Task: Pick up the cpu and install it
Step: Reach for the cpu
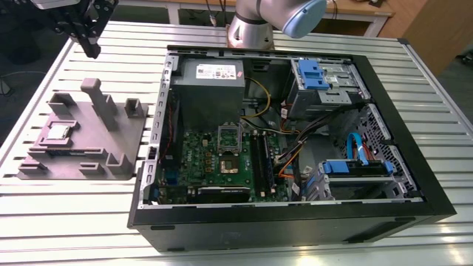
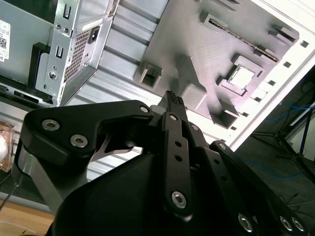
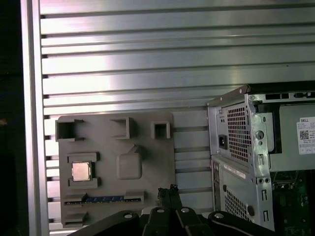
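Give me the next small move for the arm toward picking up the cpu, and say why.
I would likely move the pincer across and down until it hangs straight over the cpu. In the exterior view the cpu lies flat in its recess on the gray holder, untouched, while the pincer hangs beyond the holder's far edge, well apart from it.

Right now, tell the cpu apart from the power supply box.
Size: the cpu is a small flat square; the power supply box is a far bigger block. Place: the cpu lies in a recess of the gray fixture, outside the computer case; the power supply box sits inside it. Surface: the power supply box bears a white label; the cpu top is bare silver. Both look metallic gray.
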`<move>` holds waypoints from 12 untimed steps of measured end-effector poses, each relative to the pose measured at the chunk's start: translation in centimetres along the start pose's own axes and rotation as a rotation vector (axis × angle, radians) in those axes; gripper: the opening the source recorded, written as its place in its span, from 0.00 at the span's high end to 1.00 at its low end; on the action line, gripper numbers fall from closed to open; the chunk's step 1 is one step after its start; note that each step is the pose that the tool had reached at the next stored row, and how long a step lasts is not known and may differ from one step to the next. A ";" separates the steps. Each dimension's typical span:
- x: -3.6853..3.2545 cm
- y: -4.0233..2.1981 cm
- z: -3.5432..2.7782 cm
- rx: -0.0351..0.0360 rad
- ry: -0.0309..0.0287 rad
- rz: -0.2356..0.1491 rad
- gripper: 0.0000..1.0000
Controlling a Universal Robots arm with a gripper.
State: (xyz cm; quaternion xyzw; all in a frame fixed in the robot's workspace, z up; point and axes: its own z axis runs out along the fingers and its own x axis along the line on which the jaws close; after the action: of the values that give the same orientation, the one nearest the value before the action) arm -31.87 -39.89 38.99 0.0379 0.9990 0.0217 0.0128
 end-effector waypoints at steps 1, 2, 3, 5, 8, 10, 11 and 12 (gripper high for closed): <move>0.03 0.00 0.00 -0.0001 -0.0001 0.000 0.89; 0.06 -0.01 0.00 -0.0001 -0.0001 0.000 0.89; 0.09 -0.01 0.00 -0.0001 0.0000 0.000 0.89; 0.16 -0.01 0.00 0.0000 0.0000 0.000 0.89; 0.25 -0.02 0.00 0.0000 0.0000 0.000 0.89; 0.30 -0.02 -0.01 0.0000 0.0000 0.000 0.89; 0.33 -0.03 -0.01 -0.0001 -0.0001 0.000 0.89; 0.36 -0.03 -0.01 -0.0001 -0.0001 0.000 0.89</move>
State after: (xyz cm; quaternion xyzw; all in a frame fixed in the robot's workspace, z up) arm -32.23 -39.89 38.98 0.0379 0.9990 0.0217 0.0128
